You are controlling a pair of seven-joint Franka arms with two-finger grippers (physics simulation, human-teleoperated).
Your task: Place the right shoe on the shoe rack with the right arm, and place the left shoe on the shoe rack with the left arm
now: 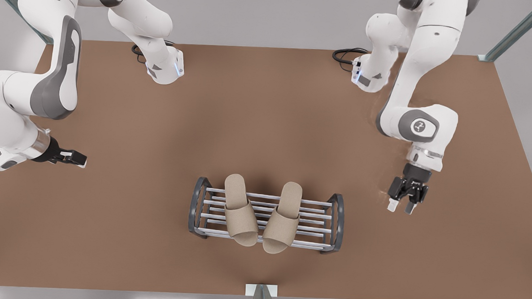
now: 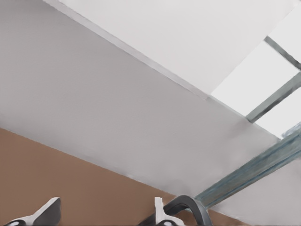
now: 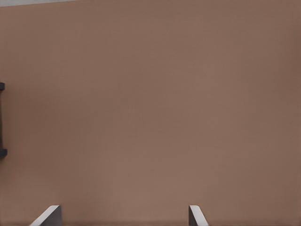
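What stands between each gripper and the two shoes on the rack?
Nothing visible does. Only bare table lies between the open left gripper, the open right gripper and the shoe rack, where both shoes already rest.

My front view looks steeply down on the whole worktop [image 1: 109,232]. Both wrist views share it: right faces it closely, left obliquely.

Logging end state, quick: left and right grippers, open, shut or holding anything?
Left gripper: open, empty, at the front view's left.
Right gripper: open, empty, pointing down over the brown table.
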